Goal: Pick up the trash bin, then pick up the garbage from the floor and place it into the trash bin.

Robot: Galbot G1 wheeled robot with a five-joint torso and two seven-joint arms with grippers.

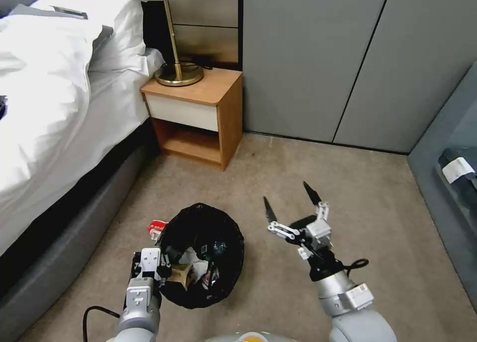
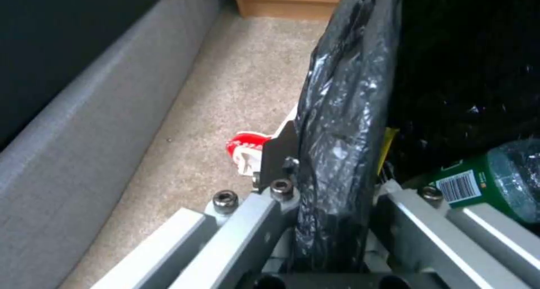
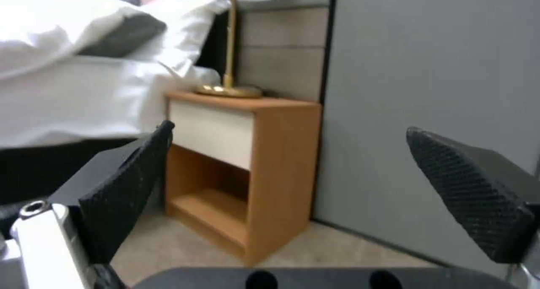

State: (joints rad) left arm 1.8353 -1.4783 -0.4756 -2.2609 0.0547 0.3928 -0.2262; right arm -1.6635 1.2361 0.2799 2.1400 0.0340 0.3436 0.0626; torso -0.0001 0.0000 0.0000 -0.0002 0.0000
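Left hand (image 1: 166, 264) clamping one trash bin (image 1: 228, 262) — right hand (image 1: 290, 205) spread, empty

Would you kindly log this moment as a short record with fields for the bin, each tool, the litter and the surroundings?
trash bin: trash bin held by its left rim, black liner over the edge
left tool: left tool shut on the bin's rim, liner pinched between its fingers
right tool: right tool open, raised beside the bin, holding nothing
in bin: green bottle and paper scraps
on floor: red-white packet on the carpet, beside the bin
surroundings: bed, nightstand with lamp
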